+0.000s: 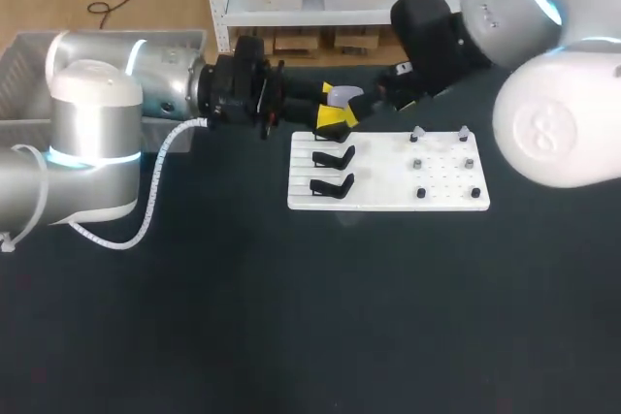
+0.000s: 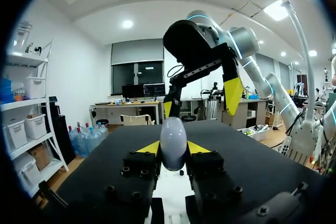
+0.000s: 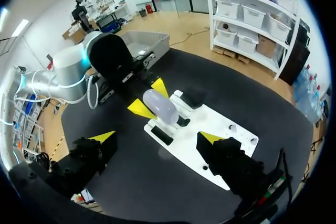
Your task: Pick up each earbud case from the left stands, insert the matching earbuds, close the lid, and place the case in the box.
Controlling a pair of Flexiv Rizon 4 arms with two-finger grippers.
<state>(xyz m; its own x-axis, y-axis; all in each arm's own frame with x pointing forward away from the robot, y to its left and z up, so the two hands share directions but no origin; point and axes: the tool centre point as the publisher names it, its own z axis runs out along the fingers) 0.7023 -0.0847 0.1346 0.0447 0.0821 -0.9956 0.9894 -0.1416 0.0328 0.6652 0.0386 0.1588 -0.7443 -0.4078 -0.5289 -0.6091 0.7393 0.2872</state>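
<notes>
The left pincer (image 2: pixel 173 148) is closed on the earbud case (image 2: pixel 173 136), with a yellow tip pressing each side of the smooth, rounded shell. The lid looks shut, so its contents cannot be told. On so narrow a hold the shell may slip or twist when the lid is pried, and drop onto the white board (image 1: pixel 441 176) beneath. Ahead, the right pincer (image 2: pixel 200 102) is spread wide and holds nothing. Far behind the left pincer sits the grey box (image 3: pixel 149 36); what it holds is unclear.
</notes>
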